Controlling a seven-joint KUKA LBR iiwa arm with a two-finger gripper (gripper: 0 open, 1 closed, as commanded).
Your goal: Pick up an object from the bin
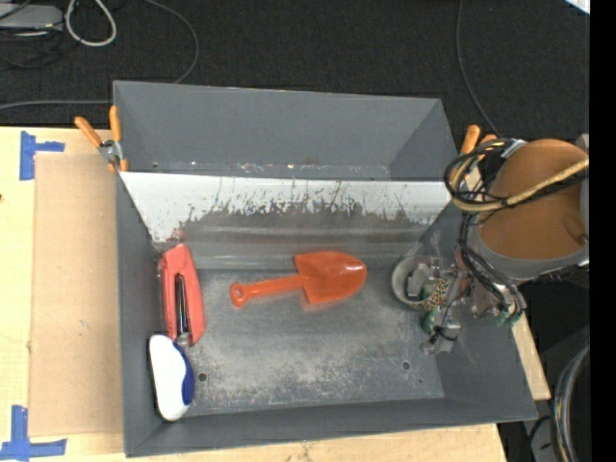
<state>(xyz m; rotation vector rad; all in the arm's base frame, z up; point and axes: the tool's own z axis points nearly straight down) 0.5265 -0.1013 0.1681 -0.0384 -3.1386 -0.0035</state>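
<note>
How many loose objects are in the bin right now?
3: an orange toy shovel at centre, a red stapler-like thing by the left wall, a white-and-blue item in the near-left corner. The gripper at right may hide more.

Orange toy shovel (306, 280); salmon-red flat tool (181, 294) with a dark stripe; white-and-blue object (171, 377); grey bin (289, 128), floor speckled.
</note>
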